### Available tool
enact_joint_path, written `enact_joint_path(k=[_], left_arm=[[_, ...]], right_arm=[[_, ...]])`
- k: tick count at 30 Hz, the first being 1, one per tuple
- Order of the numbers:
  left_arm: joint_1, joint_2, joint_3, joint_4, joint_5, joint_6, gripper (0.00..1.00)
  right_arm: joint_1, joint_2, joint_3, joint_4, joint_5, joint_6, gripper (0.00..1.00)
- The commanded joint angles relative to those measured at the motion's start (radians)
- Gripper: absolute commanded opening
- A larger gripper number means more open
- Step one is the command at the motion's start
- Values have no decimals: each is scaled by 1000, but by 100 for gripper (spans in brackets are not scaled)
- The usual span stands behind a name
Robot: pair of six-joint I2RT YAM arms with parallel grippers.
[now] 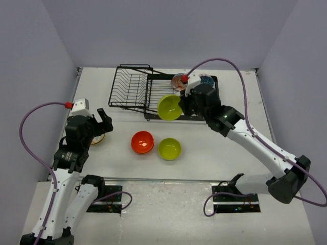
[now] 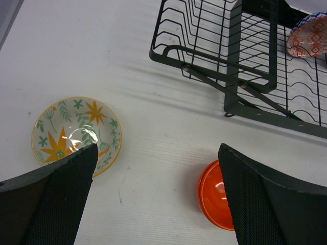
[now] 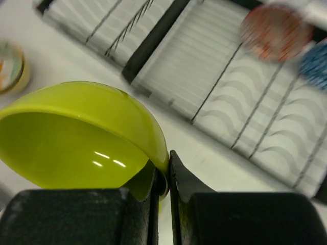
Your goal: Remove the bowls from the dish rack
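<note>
The black wire dish rack (image 1: 134, 88) stands at the back of the table, its basket on the left and its flat tray (image 1: 212, 80) on the right. My right gripper (image 1: 185, 104) is shut on the rim of a lime green bowl (image 1: 170, 107) and holds it above the tray's front edge; the right wrist view shows the bowl (image 3: 82, 138) pinched between the fingers (image 3: 176, 178). A red patterned bowl (image 1: 179, 81) and a blue patterned bowl (image 1: 205, 80) lie in the tray. My left gripper (image 1: 102, 122) is open and empty above the table.
An orange bowl (image 1: 142, 142) and a second lime green bowl (image 1: 169, 148) sit on the table in front of the rack. A floral bowl (image 2: 74, 133) sits at the left under my left gripper. The orange bowl (image 2: 214, 196) lies by its right finger.
</note>
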Motion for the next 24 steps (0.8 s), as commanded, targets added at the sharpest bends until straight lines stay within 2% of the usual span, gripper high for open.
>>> enact_joint_path(k=[1, 7, 14, 24], left_arm=[[-6, -15, 13, 33, -11, 15, 100], [-6, -32, 10, 31, -18, 12, 100], [-6, -38, 8, 34, -18, 12, 100], [-6, -38, 8, 34, -18, 12, 100]], right_arm=[[73, 91, -24, -365, -216, 270, 0], [139, 205, -7, -494, -250, 251, 0], [153, 291, 66, -626, -170, 233, 0], [120, 442, 163, -640, -171, 181, 0]])
